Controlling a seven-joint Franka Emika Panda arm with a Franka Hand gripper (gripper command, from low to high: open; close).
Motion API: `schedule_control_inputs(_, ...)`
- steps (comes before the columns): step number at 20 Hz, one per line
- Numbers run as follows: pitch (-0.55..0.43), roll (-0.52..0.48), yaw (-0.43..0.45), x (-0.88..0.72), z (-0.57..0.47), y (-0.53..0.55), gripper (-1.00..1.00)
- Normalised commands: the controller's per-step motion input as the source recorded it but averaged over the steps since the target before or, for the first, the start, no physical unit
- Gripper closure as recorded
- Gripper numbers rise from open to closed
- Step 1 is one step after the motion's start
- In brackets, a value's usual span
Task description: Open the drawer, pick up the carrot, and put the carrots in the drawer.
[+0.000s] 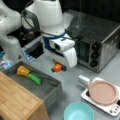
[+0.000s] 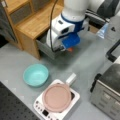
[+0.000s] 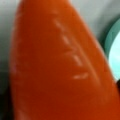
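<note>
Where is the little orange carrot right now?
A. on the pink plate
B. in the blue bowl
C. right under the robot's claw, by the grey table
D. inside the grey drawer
C. The carrot sits right under the claw, over the grey table, outside the open drawer, which holds only a yellow lump and a green vegetable.

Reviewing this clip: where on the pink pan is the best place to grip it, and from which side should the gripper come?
Probably the white stub handle, which sticks out past the pink pan toward a front view's left. The round pan looks too wide for the jaws, so coming down from above across the narrow handle seems best. The gripper is at the carrot now, beside the open drawer.
</note>
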Motion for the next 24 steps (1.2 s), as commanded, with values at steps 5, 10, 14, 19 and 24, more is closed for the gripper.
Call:
schedule_control_inputs(5, 0.146, 0.192, 0.119, 0.07, 0.08, -0.17, 1.00)
schedule_control_inputs(10, 0.121, 0.191, 0.114, 0.07, 0.08, -0.23, 1.00)
schedule_control_inputs(14, 0.113, 0.217, 0.053, 0.05, 0.05, -0.19, 1.00)
schedule_control_inputs(19, 0.096, 0.215, 0.021, 0.02, 0.01, -0.15, 1.00)
schedule_control_inputs(24, 0.088, 0.175, 0.069, 0.03, 0.00, -0.18, 1.00)
